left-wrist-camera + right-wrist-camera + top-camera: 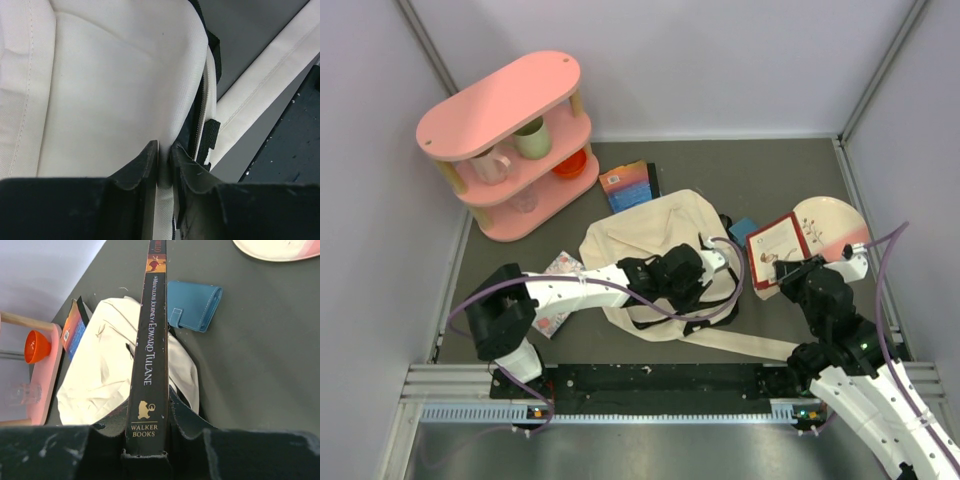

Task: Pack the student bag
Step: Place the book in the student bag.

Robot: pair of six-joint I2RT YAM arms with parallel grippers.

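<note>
The cream canvas student bag point(650, 240) lies in the middle of the table, its long strap point(750, 345) trailing toward the near edge. My left gripper point(705, 268) is shut on a fold of the bag's cream fabric point(164, 170) by the zipper edge; the bag point(110, 85) fills the left wrist view. My right gripper point(798, 275) is shut on a dark-spined book point(148, 355) with a red-bordered cover point(778, 248), held up to the right of the bag point(105, 365).
A blue wallet point(194, 304) lies right of the bag, also in the top view point(742, 230). A pink-white plate point(832, 225) sits far right. An orange-blue book point(628, 185) lies behind the bag. A pink shelf point(510, 140) with cups stands back left. A patterned item point(556, 290) lies left.
</note>
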